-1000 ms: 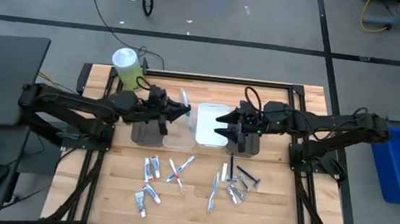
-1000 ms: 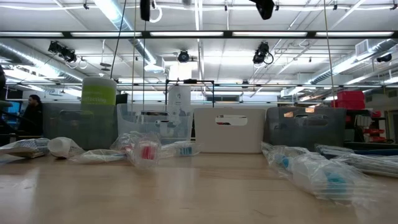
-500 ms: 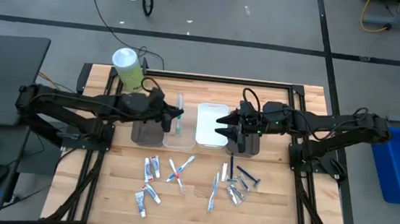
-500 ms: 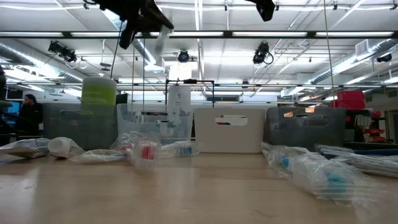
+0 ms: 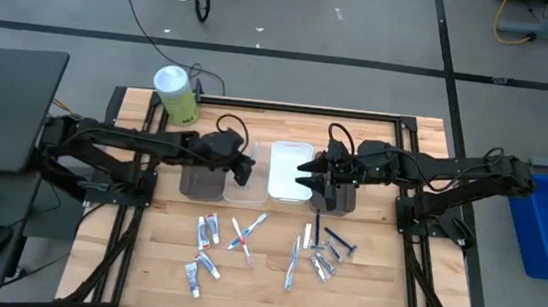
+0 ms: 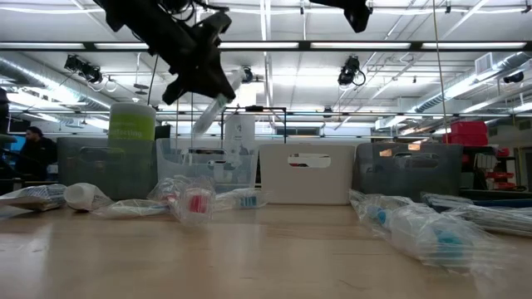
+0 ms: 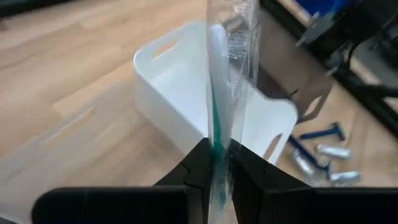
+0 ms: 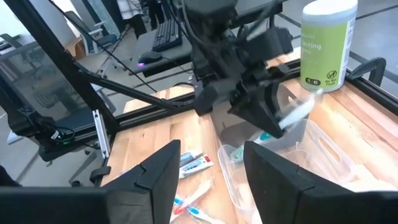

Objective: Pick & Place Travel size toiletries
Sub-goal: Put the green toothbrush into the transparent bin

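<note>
Wooden table (image 5: 264, 272) holds loose toiletries. Left gripper (image 7: 214, 163) pinches a wrapped toothbrush (image 7: 219, 93) over the clear tray (image 5: 241, 185). Right gripper (image 8: 208, 163) hangs spread, empty, near the white tray (image 5: 289, 170).

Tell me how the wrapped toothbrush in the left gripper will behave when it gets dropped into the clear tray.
The toothbrush looks stiff: it stands straight out of the left gripper without sagging. Its clear wrapper probably makes it slippery, so it may slide in the pinch. It seems light and slim, so it should drop flat into the clear tray rather than stand.
</note>
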